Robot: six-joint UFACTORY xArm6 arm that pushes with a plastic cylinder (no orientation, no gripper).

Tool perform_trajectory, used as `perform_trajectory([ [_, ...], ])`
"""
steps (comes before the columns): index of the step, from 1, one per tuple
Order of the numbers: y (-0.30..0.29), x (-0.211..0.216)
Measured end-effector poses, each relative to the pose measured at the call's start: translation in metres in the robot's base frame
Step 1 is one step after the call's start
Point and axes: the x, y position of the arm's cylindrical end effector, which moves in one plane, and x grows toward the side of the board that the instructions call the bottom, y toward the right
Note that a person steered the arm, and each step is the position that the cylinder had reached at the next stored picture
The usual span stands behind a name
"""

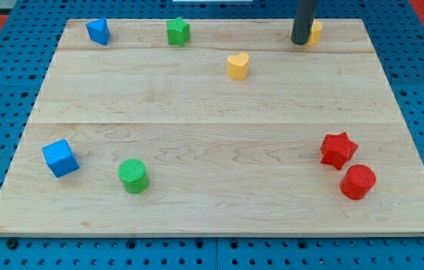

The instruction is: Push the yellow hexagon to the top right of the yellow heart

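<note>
The yellow heart [237, 66] sits on the wooden board [219, 135] toward the view's top, right of centre. The yellow hexagon [316, 31] is near the board's top edge, up and to the right of the heart, and is mostly hidden behind my rod. My tip [301, 42] rests on the board right against the hexagon's left side.
A blue block [98, 31] and a green star [178, 31] lie along the top edge at the left. A blue cube [60, 158] and a green cylinder [133, 175] sit at the bottom left. A red star [338, 149] and a red cylinder [358, 182] sit at the bottom right.
</note>
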Motion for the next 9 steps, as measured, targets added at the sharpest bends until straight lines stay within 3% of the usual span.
perform_trajectory([
  [5,0.0,0.053],
  [7,-0.069,0.073],
  [8,-0.005,0.098],
  [9,0.077,0.169],
])
